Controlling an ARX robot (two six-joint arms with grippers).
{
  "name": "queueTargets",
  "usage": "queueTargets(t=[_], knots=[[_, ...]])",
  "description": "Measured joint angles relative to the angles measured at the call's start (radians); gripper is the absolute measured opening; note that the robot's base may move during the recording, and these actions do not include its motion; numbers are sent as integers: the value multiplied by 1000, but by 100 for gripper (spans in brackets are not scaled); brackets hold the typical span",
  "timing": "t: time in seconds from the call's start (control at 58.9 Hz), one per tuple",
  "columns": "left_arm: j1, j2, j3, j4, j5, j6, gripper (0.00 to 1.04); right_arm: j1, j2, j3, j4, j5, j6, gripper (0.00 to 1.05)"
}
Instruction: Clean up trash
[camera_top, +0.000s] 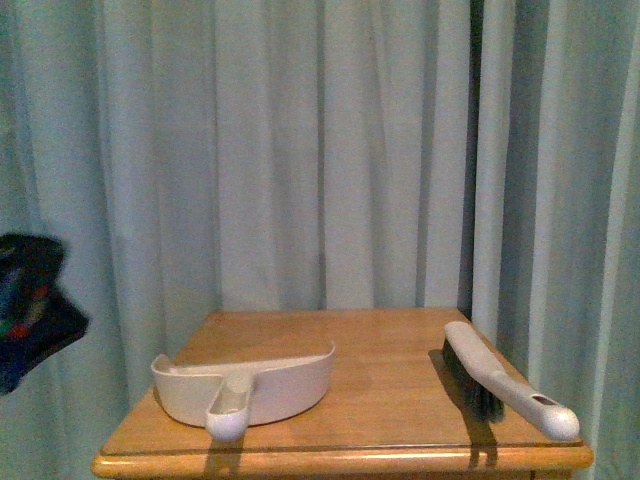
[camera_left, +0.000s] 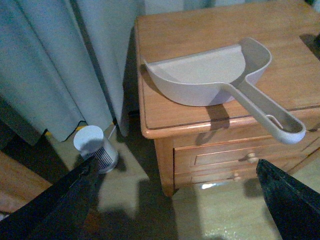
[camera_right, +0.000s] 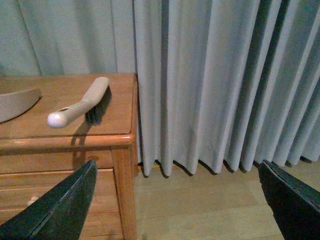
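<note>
- Nearest the lens on my left side, the left gripper (camera_left: 176, 167) shows two dark, matte fingers (camera_left: 55, 205) spread wide with nothing between them. It hangs off the table's front left corner, above the floor.
- On the floor by the curtain hem, beside the table, stands a small white cylinder (camera_left: 95, 147) with a slotted side.
- I find no trash in any view, neither on the tabletop nor on the floor that shows. I cannot say where it lies, so I cannot judge its weight or where to grip it. My guess is something light, better swept than pinched.
- The dustpan (camera_top: 245, 385) is pale, smooth moulded plastic with a rounded back wall and its open lip facing the curtain. Its channelled handle juts past the table's front edge. I judge it stiff, light and a bit slick, and I would take it by that handle.
- The table (camera_top: 390, 350) is warm varnished wood with a rounded rim and drawers (camera_left: 220, 155) with small knobs.
- The brush (camera_top: 505, 380) rests on its dark bristles. Its pale plastic handle has a hanging slot and angles up off the wood toward the front right corner, which is the place to grasp it.
- The right gripper (camera_right: 177, 167) has its fingers (camera_right: 55, 210) parted and empty, low beside the table's right side.
- The curtain (camera_top: 330, 150) falls in soft, pale grey-blue folds.
</note>
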Motion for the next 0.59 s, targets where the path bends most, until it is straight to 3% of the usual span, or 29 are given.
queueTargets(t=[0.119, 0.272, 0.594], knots=[[-94, 178, 238, -124, -72, -34, 97, 0, 0, 0, 0, 0, 0, 97], [-153, 385, 431, -232, -150, -128, 97, 0, 0, 0, 0, 0, 0, 97], [-205, 591, 528, -285, -241, -224, 97, 0, 0, 0, 0, 0, 0, 97]])
